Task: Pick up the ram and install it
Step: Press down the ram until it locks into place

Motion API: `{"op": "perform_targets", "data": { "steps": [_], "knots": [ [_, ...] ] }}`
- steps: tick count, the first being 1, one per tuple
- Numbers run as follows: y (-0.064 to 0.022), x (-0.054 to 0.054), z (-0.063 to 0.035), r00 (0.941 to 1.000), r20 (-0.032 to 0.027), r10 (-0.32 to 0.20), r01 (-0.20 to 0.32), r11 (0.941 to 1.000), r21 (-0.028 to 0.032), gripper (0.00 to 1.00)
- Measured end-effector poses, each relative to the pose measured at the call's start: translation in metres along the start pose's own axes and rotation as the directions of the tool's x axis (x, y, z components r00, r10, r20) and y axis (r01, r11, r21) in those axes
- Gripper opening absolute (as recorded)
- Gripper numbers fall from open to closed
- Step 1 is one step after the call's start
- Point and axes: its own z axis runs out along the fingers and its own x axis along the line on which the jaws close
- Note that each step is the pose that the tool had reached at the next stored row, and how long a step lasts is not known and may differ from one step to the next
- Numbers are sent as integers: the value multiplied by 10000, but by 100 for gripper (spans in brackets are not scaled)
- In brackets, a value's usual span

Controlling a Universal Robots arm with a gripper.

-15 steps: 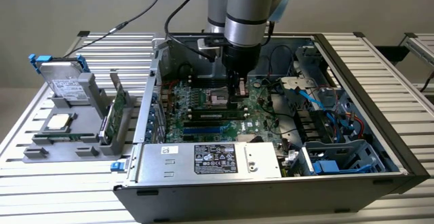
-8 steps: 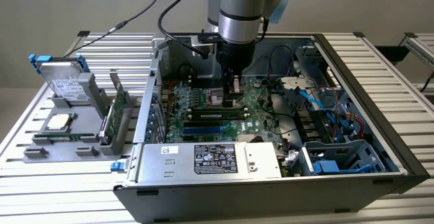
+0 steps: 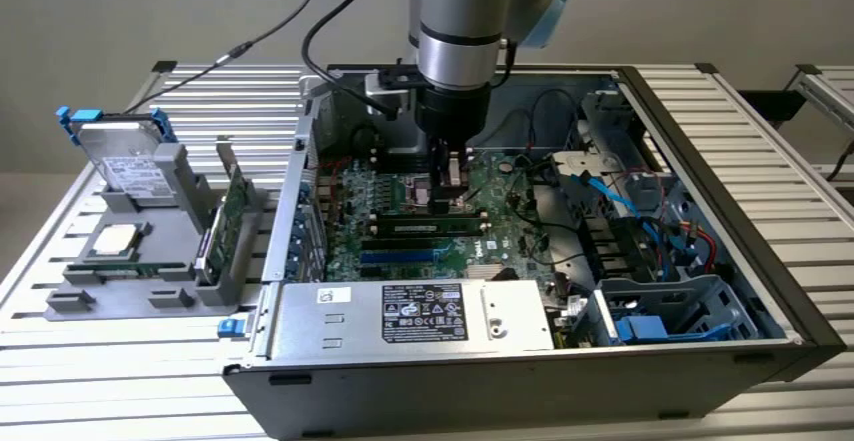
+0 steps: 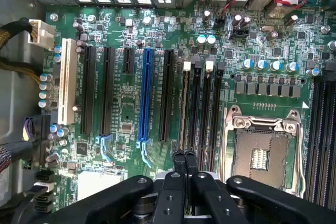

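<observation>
The ram (image 4: 185, 108) stands on its edge in a motherboard (image 4: 126, 114) slot just beside the CPU socket (image 4: 260, 156). My gripper (image 4: 185, 162) is closed and empty over the ram's middle. I judge that seating needs straight, even pressure, until the white latch (image 4: 186, 66) locks.

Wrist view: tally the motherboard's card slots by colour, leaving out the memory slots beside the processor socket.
White slot: 1
Blue slot: 1
Black slots: 4, one of them short
Total: 6
</observation>
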Motion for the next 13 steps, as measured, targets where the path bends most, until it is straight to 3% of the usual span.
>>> {"op": "perform_targets", "data": {
  "steps": [7, 13],
  "knots": [
    [16, -11, 123, 10000, -11, 5, -5, 10000, -1, 10],
    [20, -15, 151, 10000, -2, 21, -21, 10000, 0, 10]
  ]
}}
